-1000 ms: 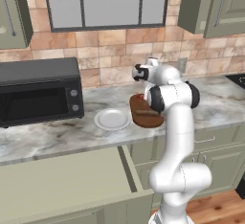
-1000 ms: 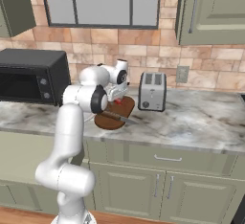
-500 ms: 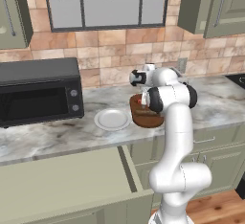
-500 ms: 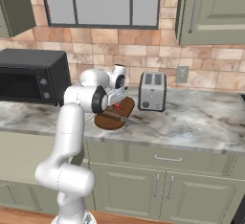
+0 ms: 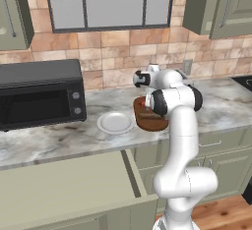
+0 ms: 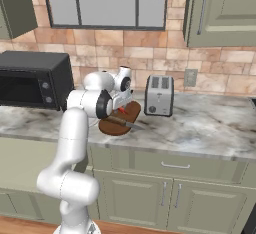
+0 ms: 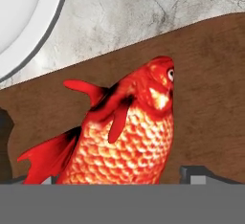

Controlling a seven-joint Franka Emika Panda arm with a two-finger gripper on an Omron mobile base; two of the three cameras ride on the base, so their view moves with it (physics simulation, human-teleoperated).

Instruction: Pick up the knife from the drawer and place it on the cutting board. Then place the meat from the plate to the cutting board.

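The meat (image 7: 129,137), a red-orange fish-shaped piece, lies on the dark brown cutting board (image 7: 206,98). My gripper (image 7: 115,177) hangs just above it, open, one finger on each side of the piece with a gap to it. From the base views the gripper (image 5: 143,101) (image 6: 120,108) points down over the board (image 5: 152,121) (image 6: 112,127). The knife (image 6: 122,122) rests on the board's front part. Left of the board stands the white plate (image 5: 115,122) (image 7: 19,17), bare. The drawer (image 5: 64,185) stands pulled out at lower left, its pale inside bare.
A black microwave (image 5: 39,94) stands on the counter left of the plate. A silver toaster (image 6: 159,95) is right of the board. Wall cabinets hang above on both sides, and the open drawer juts out in front of the counter.
The hand has come down slightly over the cutting board. The meat lies on the board between the spread fingers.
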